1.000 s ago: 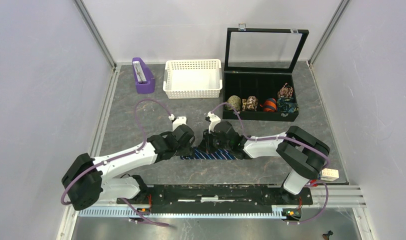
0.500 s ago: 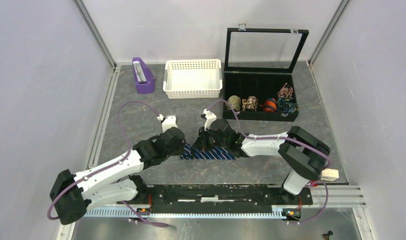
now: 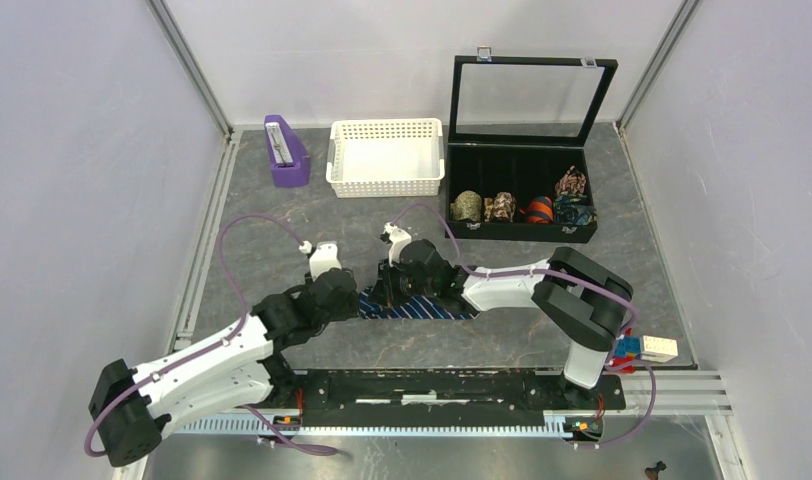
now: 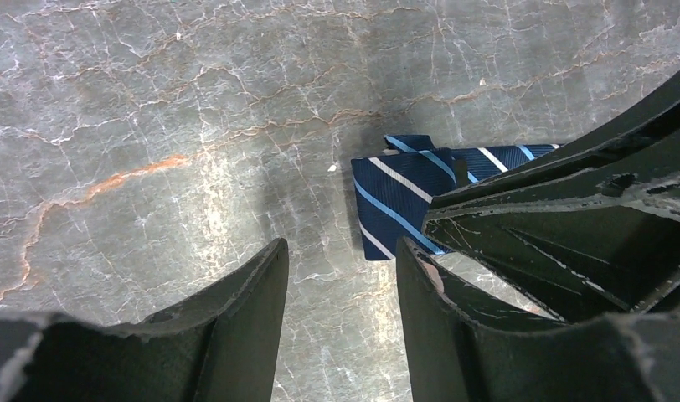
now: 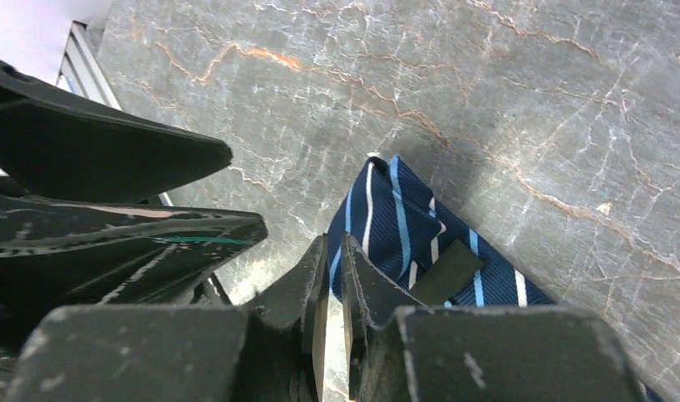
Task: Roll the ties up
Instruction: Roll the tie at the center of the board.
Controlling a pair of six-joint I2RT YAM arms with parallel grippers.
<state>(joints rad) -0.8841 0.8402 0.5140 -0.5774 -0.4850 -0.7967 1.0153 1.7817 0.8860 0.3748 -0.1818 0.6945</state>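
The tie (image 3: 422, 308) is a dark navy strip with thin light-blue and white stripes, lying flat on the grey table between the two arms. Its left end shows in the left wrist view (image 4: 395, 197) and, folded over, in the right wrist view (image 5: 412, 230). My right gripper (image 3: 384, 296) is at that left end, its jaws (image 5: 334, 241) closed and empty just above the tie. My left gripper (image 3: 349, 302) is open and empty (image 4: 341, 251), just left of the tie's end and not touching it. The right gripper's fingers (image 4: 571, 201) show beside it.
A black box (image 3: 522, 232) with its lid up stands at the back right, with olive, brown and orange patterned rolls (image 3: 468, 206) inside. A white basket (image 3: 385, 158) and a purple holder (image 3: 285, 152) stand at the back. A small white block (image 3: 659, 348) lies near the right base.
My left arm has drawn back to the left and toward its base, off the tie. My right gripper has shifted left along the tie to its left end.
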